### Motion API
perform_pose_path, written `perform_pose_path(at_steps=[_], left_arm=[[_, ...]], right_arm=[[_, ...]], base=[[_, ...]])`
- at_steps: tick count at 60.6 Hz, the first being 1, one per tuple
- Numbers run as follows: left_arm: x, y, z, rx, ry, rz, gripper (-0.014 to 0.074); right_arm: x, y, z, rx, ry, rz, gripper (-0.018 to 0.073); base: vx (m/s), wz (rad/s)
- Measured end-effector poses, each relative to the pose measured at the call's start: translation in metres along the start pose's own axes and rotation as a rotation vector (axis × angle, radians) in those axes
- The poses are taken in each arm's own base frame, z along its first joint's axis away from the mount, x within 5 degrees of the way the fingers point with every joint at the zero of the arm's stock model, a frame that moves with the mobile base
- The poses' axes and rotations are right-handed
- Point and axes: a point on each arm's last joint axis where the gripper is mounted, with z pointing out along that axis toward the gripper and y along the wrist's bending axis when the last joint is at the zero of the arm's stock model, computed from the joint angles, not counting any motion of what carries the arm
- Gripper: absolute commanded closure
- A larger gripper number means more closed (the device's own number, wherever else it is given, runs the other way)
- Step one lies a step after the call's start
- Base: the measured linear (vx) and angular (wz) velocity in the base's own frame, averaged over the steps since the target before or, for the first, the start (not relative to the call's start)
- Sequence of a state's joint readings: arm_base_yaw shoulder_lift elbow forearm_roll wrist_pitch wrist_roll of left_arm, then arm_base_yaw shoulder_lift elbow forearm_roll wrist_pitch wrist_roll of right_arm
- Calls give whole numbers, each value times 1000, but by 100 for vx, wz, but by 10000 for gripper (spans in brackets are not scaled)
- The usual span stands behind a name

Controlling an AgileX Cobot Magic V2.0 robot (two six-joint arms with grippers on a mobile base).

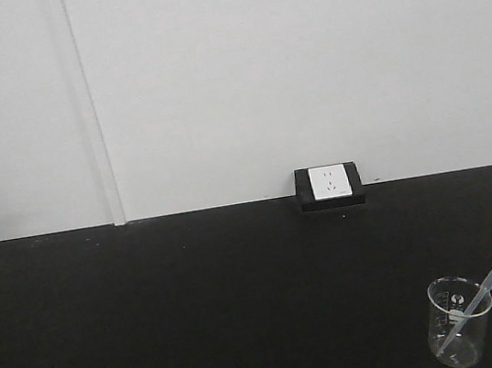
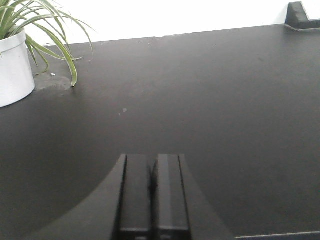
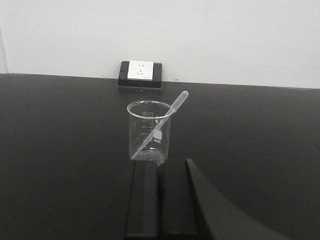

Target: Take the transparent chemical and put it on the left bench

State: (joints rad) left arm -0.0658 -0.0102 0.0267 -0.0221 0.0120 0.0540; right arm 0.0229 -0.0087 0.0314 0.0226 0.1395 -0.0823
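From the front, a thin clear pipette is seen leaning bulb-up in a glass beaker on the matte black surface; at the left wrist, the left gripper is shown with jaws pressed together; at the right wrist, the right gripper is shown with jaws likewise closed, empty, just before the beaker.
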Motion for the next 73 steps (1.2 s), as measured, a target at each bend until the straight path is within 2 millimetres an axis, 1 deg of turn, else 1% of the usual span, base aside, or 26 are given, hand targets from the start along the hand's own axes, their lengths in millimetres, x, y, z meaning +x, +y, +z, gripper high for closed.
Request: perform_pose_path(at_steps=[63, 67, 73], left_arm=[[0, 0, 0, 0, 0, 0, 600], [0, 0, 0, 0, 0, 0, 600], [0, 0, 0, 0, 0, 0, 600]], right_arm=[[0, 0, 0, 0, -2, 0, 567], [-2, 0, 0, 1, -17, 0, 567], [-8, -1, 0, 6, -84, 18, 564]], base=[[0, 0], [0, 0], [0, 0]])
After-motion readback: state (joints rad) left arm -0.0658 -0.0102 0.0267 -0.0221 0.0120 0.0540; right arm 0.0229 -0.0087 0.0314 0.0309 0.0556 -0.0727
